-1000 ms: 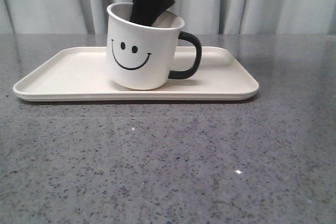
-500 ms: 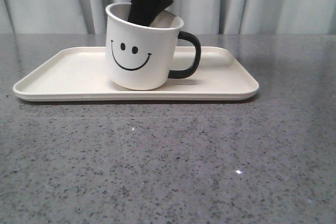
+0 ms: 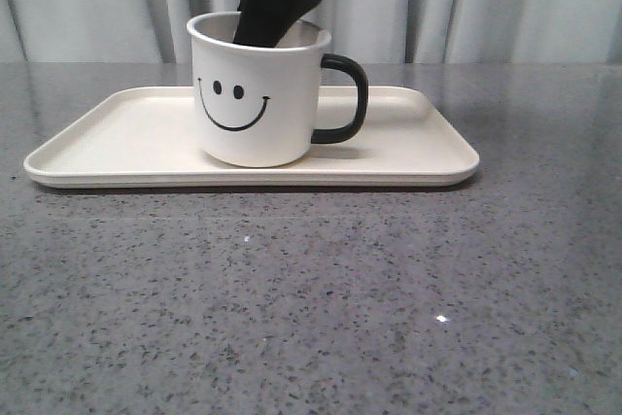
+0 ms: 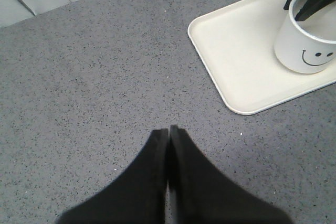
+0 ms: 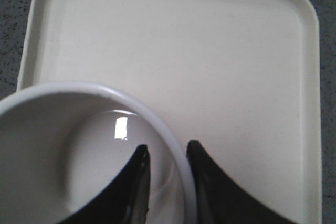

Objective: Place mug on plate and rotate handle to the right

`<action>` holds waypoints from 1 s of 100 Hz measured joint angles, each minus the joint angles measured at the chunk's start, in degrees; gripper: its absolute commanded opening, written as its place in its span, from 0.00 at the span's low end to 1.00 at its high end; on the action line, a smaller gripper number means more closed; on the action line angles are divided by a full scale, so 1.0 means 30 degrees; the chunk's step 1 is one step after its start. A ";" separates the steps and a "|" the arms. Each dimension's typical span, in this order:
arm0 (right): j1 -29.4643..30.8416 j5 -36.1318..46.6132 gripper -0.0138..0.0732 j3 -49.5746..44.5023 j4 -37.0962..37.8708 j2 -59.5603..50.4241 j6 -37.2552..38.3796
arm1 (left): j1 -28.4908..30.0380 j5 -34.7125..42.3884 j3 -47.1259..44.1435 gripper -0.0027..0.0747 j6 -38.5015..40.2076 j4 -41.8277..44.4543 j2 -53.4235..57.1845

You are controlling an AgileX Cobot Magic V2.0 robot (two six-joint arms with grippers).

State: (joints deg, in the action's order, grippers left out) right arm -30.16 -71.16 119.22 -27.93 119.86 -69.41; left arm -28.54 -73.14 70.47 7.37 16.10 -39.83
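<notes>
We see the mug [image 3: 255,94] standing upright on the plate [image 3: 418,148], near the plate's middle in the front view, with its smiley face toward the camera. The handle [image 3: 343,99] sticks out to the right side of the mug. The plate lies flat on the grey speckled worktop [image 3: 311,298], with pale curtains [image 3: 505,2] behind it.

Our right gripper [image 5: 167,169] comes down from above onto the mug's rim. In the right wrist view, one of its black fingers [image 5: 137,182] sits inside the mug against the inner wall, and the other is outside, over the plate, with the white rim pinched between them. So its jaws are narrow, holding the mug by its wall. In the front view the dark fingers reach into the mug's mouth from the top.

Our left gripper [image 4: 168,132] hangs over bare worktop, well apart from the plate. Its jaws are closed together, tips touching, with nothing between them. From the left wrist view we see the mug near the plate's middle, with the right gripper's fingers at its rim.
</notes>
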 measured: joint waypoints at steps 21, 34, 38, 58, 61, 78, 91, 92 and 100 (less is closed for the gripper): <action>0.0000 0.0000 0.39 0.0562 -0.0115 -0.0303 0.0000 | 0.0000 0.0000 0.0000 0.01 0.0000 0.0000 0.0000; 0.0000 0.0000 0.39 0.0606 -0.0214 -0.0653 0.0000 | 0.0000 0.0000 0.0000 0.01 0.0000 0.0000 0.0000; 0.0000 0.0000 0.39 0.0606 -0.0214 -0.0778 0.0000 | 0.0000 0.0000 0.0000 0.01 0.0000 0.0000 0.0000; 0.0000 -0.0059 0.39 0.0606 -0.0214 -0.1947 0.0037 | 0.0000 0.0000 0.0000 0.01 0.0000 -0.0071 0.0000; 0.0000 -0.0059 0.39 0.0606 -0.0214 -0.2283 0.0090 | 0.0000 0.0000 0.0000 0.01 0.0000 -0.0071 0.0000; 0.0155 -0.0108 0.39 0.0606 -0.0257 -0.4520 0.1593 | 0.0000 0.0000 0.0000 0.01 0.0000 -0.0071 0.0000; 0.1092 0.0288 0.39 0.0606 -0.0412 -0.6752 0.3239 | 0.0000 0.0000 0.0000 0.01 0.0000 -0.0071 0.0000; 0.1171 0.0338 0.39 0.0606 -0.0412 -0.7016 0.3334 | 0.0000 0.0000 0.0000 0.01 0.0000 -0.0071 0.0000; 0.2298 0.0914 0.39 0.0614 -0.0457 -0.8493 0.4564 | 0.0000 0.0000 0.0000 0.01 0.0000 -0.0071 0.0000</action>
State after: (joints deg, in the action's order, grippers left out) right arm -23.27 -68.42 121.06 -29.30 94.38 -55.72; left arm -28.54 -73.14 70.47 7.37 15.89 -39.83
